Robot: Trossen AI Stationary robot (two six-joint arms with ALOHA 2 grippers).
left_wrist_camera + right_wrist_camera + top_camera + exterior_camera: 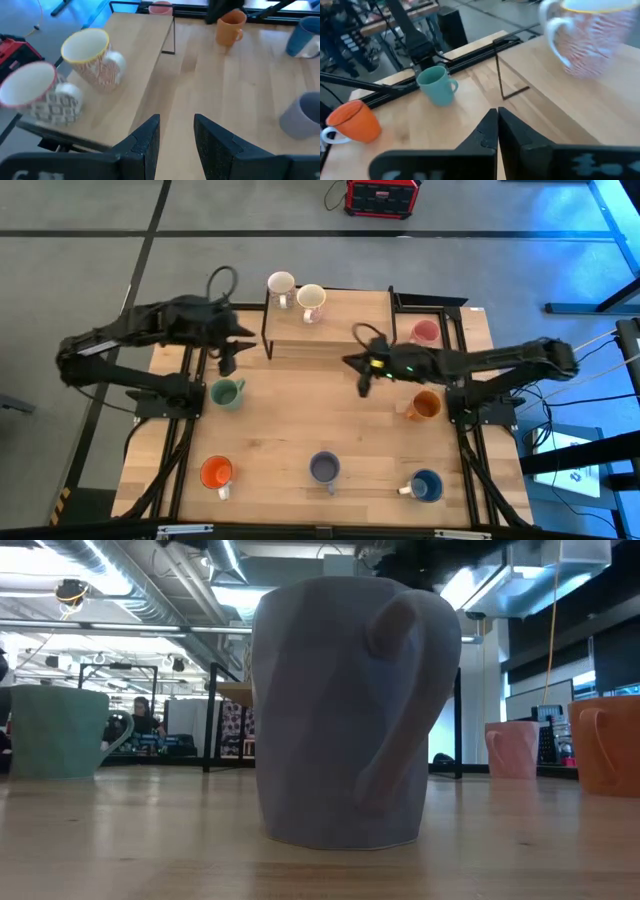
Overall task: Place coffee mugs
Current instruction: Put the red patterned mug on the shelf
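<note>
A lavender-grey mug [345, 710] is seen upright on the tabletop [150, 840], with pale green [55, 732], pink [512, 749] and amber orange [607, 743] mugs set farther back.

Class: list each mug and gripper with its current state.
Grey-patterned mug: upright, on shelf.
Red-patterned mug: upright, on shelf.
Pink mug: upright.
Amber mug: upright.
Blue mug: upright.
Lavender mug: upright.
Orange mug: upright.
Green mug: upright.
Left gripper: open, empty.
Right gripper: shut, empty.

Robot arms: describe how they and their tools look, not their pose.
Both arms are dark, jointed and slim. The left tool and right tool each end in two black, angular, wedge-like fingers. A black cable loops above the left arm; a small green light glows on the right arm.
</note>
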